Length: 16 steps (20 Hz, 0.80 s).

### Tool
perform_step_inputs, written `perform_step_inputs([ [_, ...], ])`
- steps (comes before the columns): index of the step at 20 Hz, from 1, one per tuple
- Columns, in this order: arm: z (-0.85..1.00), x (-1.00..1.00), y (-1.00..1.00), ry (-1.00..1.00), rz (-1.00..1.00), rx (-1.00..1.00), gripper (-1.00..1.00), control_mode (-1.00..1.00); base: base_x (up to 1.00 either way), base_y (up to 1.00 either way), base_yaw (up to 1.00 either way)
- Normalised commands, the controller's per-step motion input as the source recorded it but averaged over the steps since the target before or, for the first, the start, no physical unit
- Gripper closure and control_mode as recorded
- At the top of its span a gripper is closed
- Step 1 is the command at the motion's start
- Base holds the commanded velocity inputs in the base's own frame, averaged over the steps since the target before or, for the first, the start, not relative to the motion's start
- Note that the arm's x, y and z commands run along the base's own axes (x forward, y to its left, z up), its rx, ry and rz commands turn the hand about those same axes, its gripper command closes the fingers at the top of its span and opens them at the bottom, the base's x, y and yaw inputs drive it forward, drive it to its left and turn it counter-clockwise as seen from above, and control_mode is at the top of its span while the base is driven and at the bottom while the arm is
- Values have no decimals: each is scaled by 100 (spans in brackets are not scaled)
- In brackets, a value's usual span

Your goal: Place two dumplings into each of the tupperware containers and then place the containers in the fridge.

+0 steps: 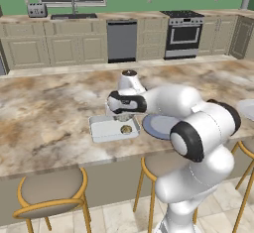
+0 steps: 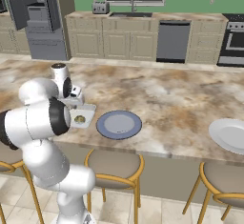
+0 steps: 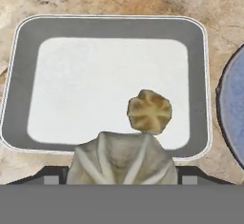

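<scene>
Container: a tupperware container (image 3: 112, 82) lies flat on the marble table (image 1: 44, 113), just left of the blue-grey plate (image 1: 158, 126) and apart from it.
Contents: one dumpling (image 3: 149, 111) sits on the pale floor of the tray, toward the corner nearest the plate; it also shows as a small tan lump in the left base view (image 1: 126, 129).
Pincer: the pincer (image 3: 119, 170) hangs over the tray's near rim with its jaws spread wide around a second dumpling (image 3: 121, 158), which sits between the finger tips (image 3: 53, 176).
Held dumpling: above the rim, not resting in the tray.
Fridge: the fridge (image 2: 40, 18) stands open, well behind the table.
Other dish: a white plate (image 2: 228, 135) lies far right.
</scene>
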Motion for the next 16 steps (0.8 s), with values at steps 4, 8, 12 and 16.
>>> perform_step_inputs([
  [4,0,11,50,-4,0,3,100,-100,0,0,0],
  [8,-1,25,35,0,0,7,100,-100,0,0,0],
  [12,-29,1,38,5,0,8,100,-100,0,0,0],
  [16,-47,4,4,0,0,2,100,-100,0,0,0],
])
